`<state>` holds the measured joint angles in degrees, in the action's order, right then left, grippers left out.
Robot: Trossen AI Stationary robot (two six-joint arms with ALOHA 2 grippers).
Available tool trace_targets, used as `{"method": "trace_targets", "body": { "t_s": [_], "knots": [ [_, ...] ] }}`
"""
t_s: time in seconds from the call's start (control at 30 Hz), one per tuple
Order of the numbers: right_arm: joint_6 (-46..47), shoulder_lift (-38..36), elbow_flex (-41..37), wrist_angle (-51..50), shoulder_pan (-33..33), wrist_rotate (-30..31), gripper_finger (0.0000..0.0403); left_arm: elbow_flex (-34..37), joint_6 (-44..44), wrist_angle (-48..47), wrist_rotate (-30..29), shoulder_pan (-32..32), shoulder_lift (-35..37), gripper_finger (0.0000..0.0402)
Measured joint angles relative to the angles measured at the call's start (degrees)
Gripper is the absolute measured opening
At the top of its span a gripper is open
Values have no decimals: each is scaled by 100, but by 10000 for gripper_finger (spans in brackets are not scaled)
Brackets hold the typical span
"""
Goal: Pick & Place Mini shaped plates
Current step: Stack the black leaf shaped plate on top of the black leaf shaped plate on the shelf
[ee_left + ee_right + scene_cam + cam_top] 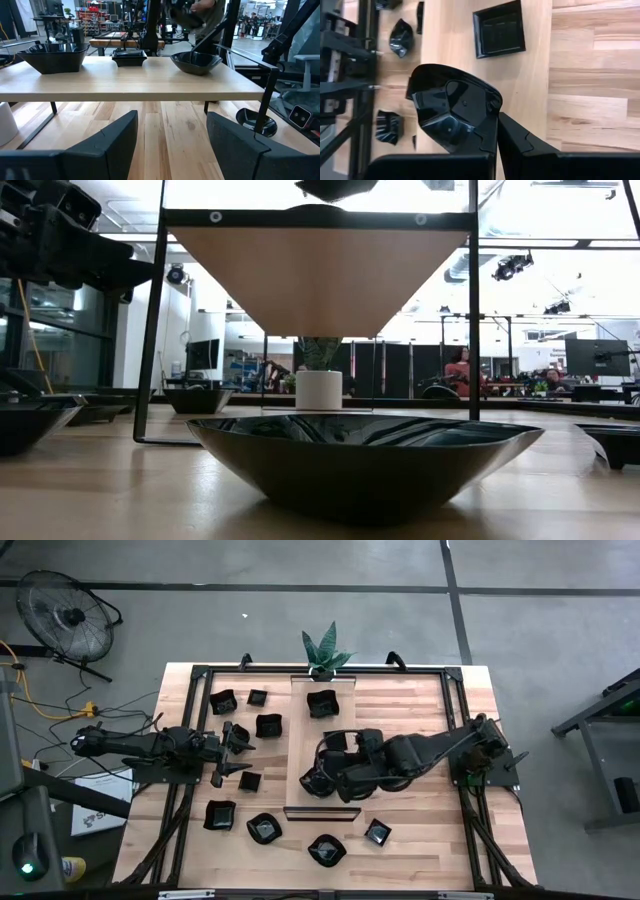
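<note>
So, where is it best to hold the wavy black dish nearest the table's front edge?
Take the wavy dish by its raised rim, coming straight down from above, one jaw inside and one outside. It sits upright and apart from its neighbours, and its low sloping walls likely give no hold from the side.

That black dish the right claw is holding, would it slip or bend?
The dish, pinched by its rim in the right gripper, looks glossy, so probably slippery. It keeps its shape held by one edge, so likely stiff and light.

Wooden table [420, 840]: raised pale board [300, 720], black mini plates [219, 815] scattered, potted plant [325, 655] at far edge.
</note>
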<state>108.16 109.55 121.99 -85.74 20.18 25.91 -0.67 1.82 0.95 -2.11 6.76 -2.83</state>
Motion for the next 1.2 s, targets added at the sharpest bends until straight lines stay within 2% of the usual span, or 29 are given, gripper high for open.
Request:
{"method": "trace_targets", "body": {
  "t_s": [0.27, 0.37, 0.47, 0.57, 0.7, 0.87, 1.2],
  "knots": [
    [-23, -207, -42, -410, 57, -162, 0, 0, -1, 0, 0, 1, 0, 234],
    [-121, -463, -450, -180, 65, -136, 0, 0, -1, 0, 2, -2, 2, 234],
    [-144, -891, -1322, 481, 61, -156, 0, 0, 1, 0, 4, -1, 2, 234],
    [-175, -1476, -2415, 1592, 58, -166, 0, 0, 1, 0, 2, -1, 1, 234],
    [-305, -1945, -3277, 2719, 17, -54, 0, 0, 1, 0, 2, -1, 0, 234],
    [-359, -1920, -3579, 3573, -1, 35, 0, 0, 1, 0, 2, 0, 0, 234],
    [-67, -1439, -3593, 4582, 9, -186, 0, 0, 1, 0, 2, 0, 2, 234]
  ]
}}
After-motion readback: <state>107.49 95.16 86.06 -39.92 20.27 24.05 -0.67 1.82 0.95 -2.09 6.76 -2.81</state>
